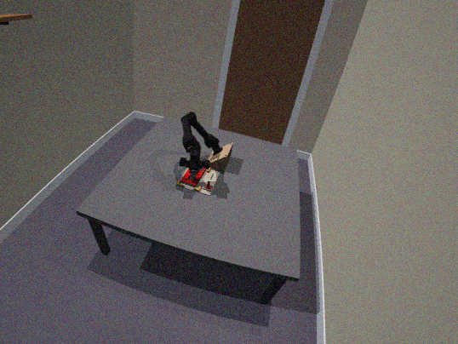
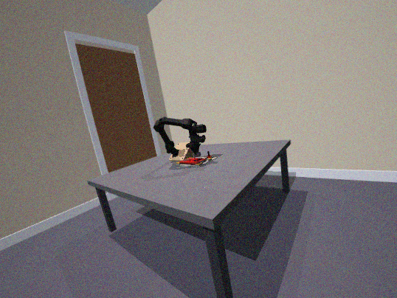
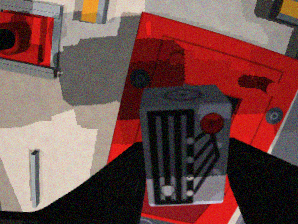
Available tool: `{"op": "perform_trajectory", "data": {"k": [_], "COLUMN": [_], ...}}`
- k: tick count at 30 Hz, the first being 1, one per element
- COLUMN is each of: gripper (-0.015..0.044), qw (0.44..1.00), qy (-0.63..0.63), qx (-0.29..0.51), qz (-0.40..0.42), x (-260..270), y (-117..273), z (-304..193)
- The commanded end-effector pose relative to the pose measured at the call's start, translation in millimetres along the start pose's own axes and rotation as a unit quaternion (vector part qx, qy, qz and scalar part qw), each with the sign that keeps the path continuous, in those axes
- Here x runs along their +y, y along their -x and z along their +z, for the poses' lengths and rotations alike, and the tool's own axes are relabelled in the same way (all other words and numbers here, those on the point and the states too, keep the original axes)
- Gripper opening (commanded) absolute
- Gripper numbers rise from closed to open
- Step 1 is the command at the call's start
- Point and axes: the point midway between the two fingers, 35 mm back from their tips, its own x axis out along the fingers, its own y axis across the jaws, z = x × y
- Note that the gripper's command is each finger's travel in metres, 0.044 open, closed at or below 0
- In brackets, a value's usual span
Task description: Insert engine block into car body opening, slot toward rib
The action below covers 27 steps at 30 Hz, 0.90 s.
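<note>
The grey engine block [image 3: 171,145] is held upright between the black fingers of my gripper [image 3: 185,156] [image 1: 194,171] [image 2: 196,154]. Its face with dark stripes and a red round mark shows in the wrist view. The gripper is shut on it. The red car body [image 3: 210,67] [image 1: 186,178] [image 2: 184,161] lies beneath, turned at an angle to the block in the wrist view. A dark edge of what looks like the opening shows just right of the block's top; the block hides the rest. The rib and the slot side cannot be made out. The block appears above the body, its underside hidden.
A cream board [image 3: 75,132] [image 1: 209,176] lies beside the body. It bears a thin grey bar [image 3: 35,177] and a grey-framed red holder [image 3: 42,40] with a black knob. Yellow pieces [image 3: 90,10] are near the body. A tilted wooden panel [image 1: 226,152] [image 2: 181,147] stands by the arm's base.
</note>
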Motion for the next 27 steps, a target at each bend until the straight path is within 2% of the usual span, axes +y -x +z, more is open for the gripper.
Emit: {"op": "perform_trajectory", "data": {"k": [1,7,13,20,27], "gripper": [0.0000,0.0000,0.0157,0.0158,0.0158], "qw": [0.996,0.987,0.983,0.975,0.984], "qy": [-0.085,-0.163,-0.181,-0.224,-0.178], "qx": [-0.003,-0.002,-0.002,-0.003,-0.002], "qz": [-0.003,-0.005,-0.005,-0.005,-0.005], "x": [-7.2,-13.8,-13.7,-13.8,-13.8], "y": [-1.9,-5.5,-5.6,-5.6,-5.5], "z": [-7.1,-11.5,-11.5,-11.5,-11.4]}}
